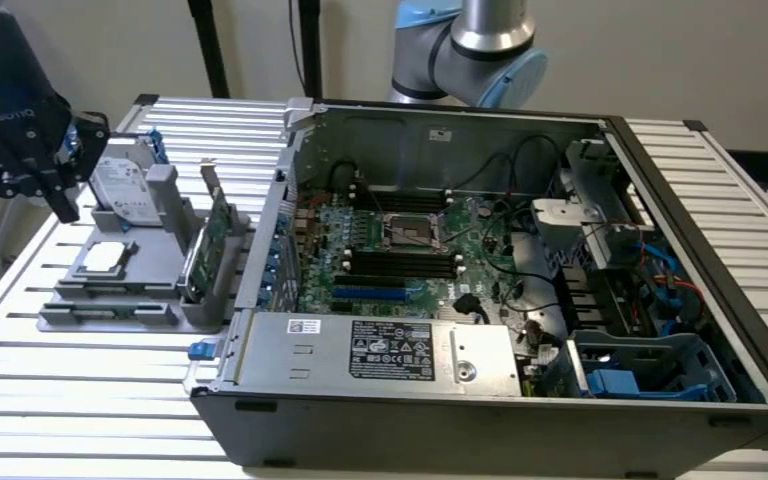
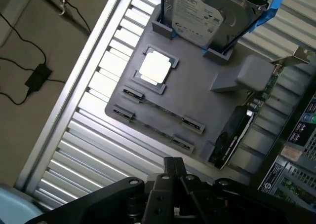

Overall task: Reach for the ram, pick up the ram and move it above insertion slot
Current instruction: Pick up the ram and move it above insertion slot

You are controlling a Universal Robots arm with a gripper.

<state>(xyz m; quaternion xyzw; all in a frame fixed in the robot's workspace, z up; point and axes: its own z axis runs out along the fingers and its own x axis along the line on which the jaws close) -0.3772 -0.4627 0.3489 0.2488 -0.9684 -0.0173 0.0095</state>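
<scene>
Grey plastic fixture tray sits on the slatted alu table, on the exterior view's left. The ram is at the tray's near end, a thin dark stick lying in a clip slot, too thin to make out chips. Just beyond it is a square CPU, flat in its recess. Farther back a silver hard drive w/ white label stands propped up at the tray's far end. An upright green card stands on edge along the tray's right side. The black gripper hangs above the tray's near end, over the ram. It's clenched. To the right of the tray is an open PC case w/ its motherboard exposed. Far behind the case is the arm, w/ silver and light-blue joints.
</scene>
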